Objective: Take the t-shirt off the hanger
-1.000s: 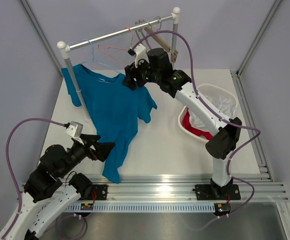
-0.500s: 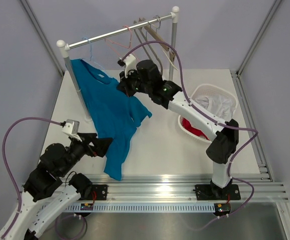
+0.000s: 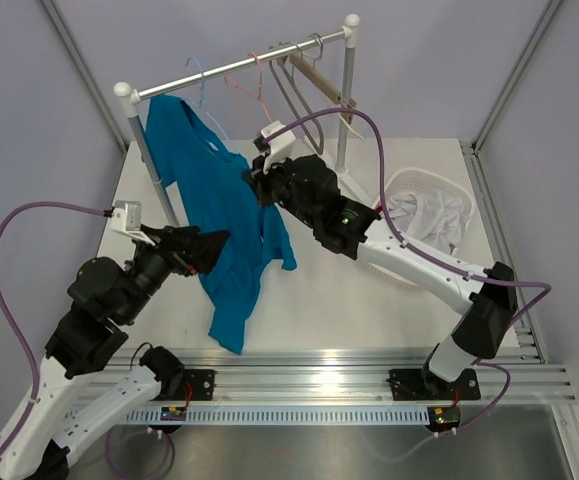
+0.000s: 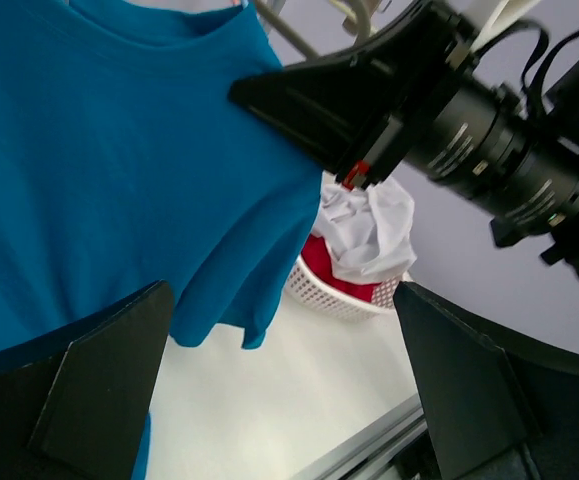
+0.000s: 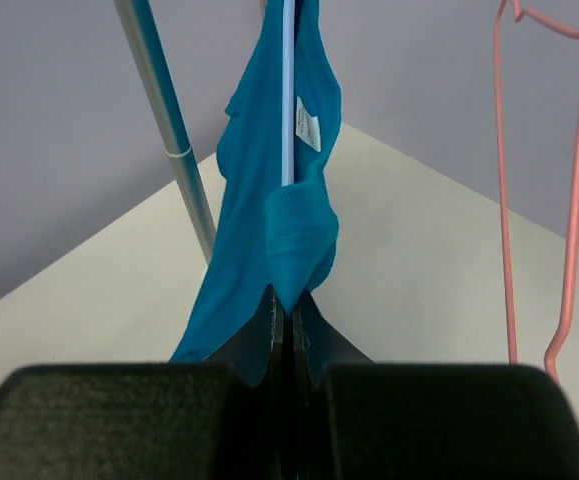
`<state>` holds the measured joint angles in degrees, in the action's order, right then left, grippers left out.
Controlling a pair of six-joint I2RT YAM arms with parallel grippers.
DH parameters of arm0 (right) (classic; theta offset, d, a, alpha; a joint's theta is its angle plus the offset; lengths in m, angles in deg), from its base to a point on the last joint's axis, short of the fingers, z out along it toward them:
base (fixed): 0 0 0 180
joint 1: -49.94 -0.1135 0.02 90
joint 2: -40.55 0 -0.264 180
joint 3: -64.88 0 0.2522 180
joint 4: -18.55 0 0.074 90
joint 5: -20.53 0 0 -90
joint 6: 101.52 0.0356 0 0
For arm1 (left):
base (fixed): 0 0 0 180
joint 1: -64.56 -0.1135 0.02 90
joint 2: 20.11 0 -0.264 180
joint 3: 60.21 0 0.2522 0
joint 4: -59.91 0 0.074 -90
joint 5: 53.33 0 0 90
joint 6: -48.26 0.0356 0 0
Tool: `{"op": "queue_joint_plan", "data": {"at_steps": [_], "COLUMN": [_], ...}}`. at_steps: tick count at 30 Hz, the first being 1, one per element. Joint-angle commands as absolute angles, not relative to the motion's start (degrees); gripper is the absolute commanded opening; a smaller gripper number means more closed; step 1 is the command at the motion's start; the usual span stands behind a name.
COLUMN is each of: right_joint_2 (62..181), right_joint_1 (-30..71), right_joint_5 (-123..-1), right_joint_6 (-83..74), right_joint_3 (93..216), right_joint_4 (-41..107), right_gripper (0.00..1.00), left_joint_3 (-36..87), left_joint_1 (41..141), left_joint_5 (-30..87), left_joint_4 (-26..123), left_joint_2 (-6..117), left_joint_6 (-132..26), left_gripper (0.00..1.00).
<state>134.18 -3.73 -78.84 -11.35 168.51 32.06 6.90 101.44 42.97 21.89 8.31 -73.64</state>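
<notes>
The blue t-shirt point(image 3: 214, 215) is hanging from the rail point(image 3: 231, 67) on a hanger point(image 5: 287, 90). The right gripper point(image 5: 287, 305) is pinching its cloth tight — the left gripper point(image 4: 281, 310) is hovering by its lower part, fingers wide apart.

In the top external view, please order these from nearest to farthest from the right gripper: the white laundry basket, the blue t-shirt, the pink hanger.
1. Blue t-shirt: pinched by the right gripper, hanging at the left.
2. Pink hanger: on the rail, behind the gripper.
3. White laundry basket: at the far right.
</notes>
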Motion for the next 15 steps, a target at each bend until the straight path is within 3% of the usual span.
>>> {"op": "queue_joint_plan", "data": {"at_steps": [1, 5, 15], "right_joint_2": [132.83, 131.88, 119.66], "right_joint_1": [-3.67, -4.28, -11.75], "right_joint_5": [-81.95, -82.65, -89.06], "right_joint_6": [-9.67, -8.36, -6.77], "right_joint_3": [168.2, 166.28, 147.48], "right_joint_4": [21.24, 20.46, 18.34], "right_gripper": [0.0, 0.0, 0.0], "left_joint_3": [9.98, 12.35, 18.32], "left_joint_1": [101.12, 101.12, 101.12], "left_joint_5": [45.1, 46.6, 45.98], "left_joint_4": [30.4, 34.18, 37.27], "left_joint_2": [10.47, 13.98, 26.81], "left_joint_6": [-76.54, -78.21, -80.06], "left_gripper": [0.99, 0.98, 0.95]}}
